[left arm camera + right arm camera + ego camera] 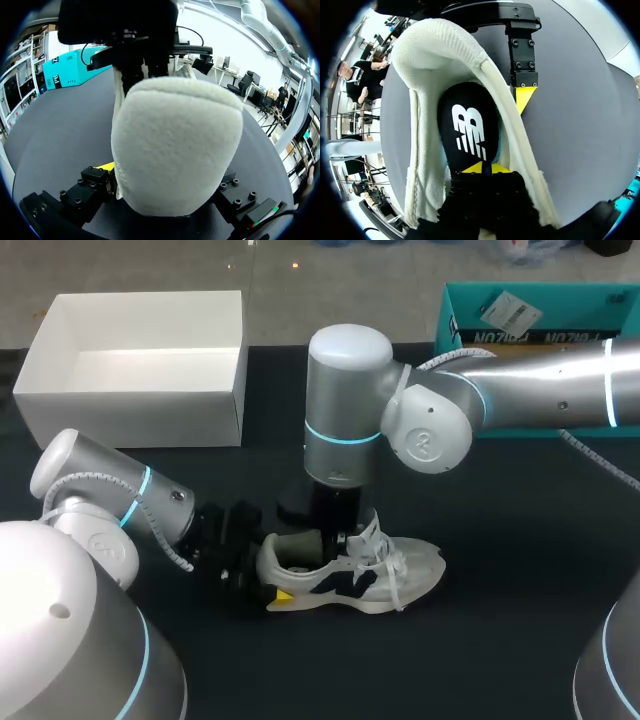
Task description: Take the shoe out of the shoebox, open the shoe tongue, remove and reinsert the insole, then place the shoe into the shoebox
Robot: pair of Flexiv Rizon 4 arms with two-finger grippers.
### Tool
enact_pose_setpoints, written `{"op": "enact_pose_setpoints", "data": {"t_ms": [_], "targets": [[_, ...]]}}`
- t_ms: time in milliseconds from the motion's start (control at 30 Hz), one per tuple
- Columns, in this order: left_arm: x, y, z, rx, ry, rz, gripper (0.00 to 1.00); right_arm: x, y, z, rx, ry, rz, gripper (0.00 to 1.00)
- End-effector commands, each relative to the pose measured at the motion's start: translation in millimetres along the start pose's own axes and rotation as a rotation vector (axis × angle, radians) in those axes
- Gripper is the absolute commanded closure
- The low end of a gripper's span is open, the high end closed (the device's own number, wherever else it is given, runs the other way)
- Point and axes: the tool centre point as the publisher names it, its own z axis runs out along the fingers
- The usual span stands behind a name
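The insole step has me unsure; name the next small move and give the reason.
Probably raise the right gripper slightly, if it has hold, to start peeling the black insole out. It sits deep in the white sneaker, right at the insole, which lies flat inside, and the left gripper clamps the heel on the table.

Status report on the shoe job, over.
Left fingers clamp the shoe at its heel. Right fingers together, inside, on the insole. Shoe on table, outside shoebox. Nothing blocking.
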Motion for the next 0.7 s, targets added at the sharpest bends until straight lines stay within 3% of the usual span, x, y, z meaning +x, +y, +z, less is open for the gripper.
{"op": "enact_pose_setpoints", "data": {"t_ms": [33, 233, 700], "targets": [[2.9, 1, 5, -0.006, 0.002, -0.003, 1.0, -4.0, -6.7, 29, -0.017, 0.015, -0.032, 1.0], [2.9, 1, 5, -0.006, 0.002, -0.003, 1.0, 2.3, -11.1, -6, 0.0, 0.007, -0.103, 1.0], [2.9, 1, 5, -0.006, 0.002, -0.003, 1.0, 2.9, -16.1, -36, -0.013, -0.053, -0.124, 1.0]]}}
